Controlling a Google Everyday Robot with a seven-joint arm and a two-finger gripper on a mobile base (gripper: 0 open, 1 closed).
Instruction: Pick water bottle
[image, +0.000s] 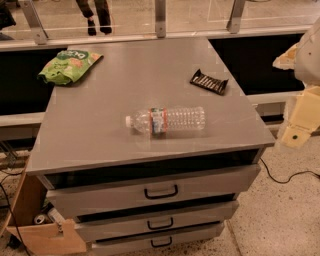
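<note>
**Three things on the worktop, one bottle to lift**

Three items lie on the grey worktop (100, 125), which tops a chest of drawers (160, 191). The water bottle (167, 120) is at the middle of the frame, on its side, with its white cap to the left and its base to the right. The label band sits near the neck. Because it lies flat rather than standing, a grasp would probably have to come from above, across the ribbed body, where the round plastic could roll or slip.

A green snack bag (69, 65) lies at the upper left and a dark packet (209, 81) at the upper right. Both are well apart from the bottle, so nothing crowds the approach.

The tool (299, 125) hangs at the right edge of the frame, beyond the worktop's side and apart from the bottle. It holds nothing, and it is spread wide open. The pick seems not yet begun.
</note>
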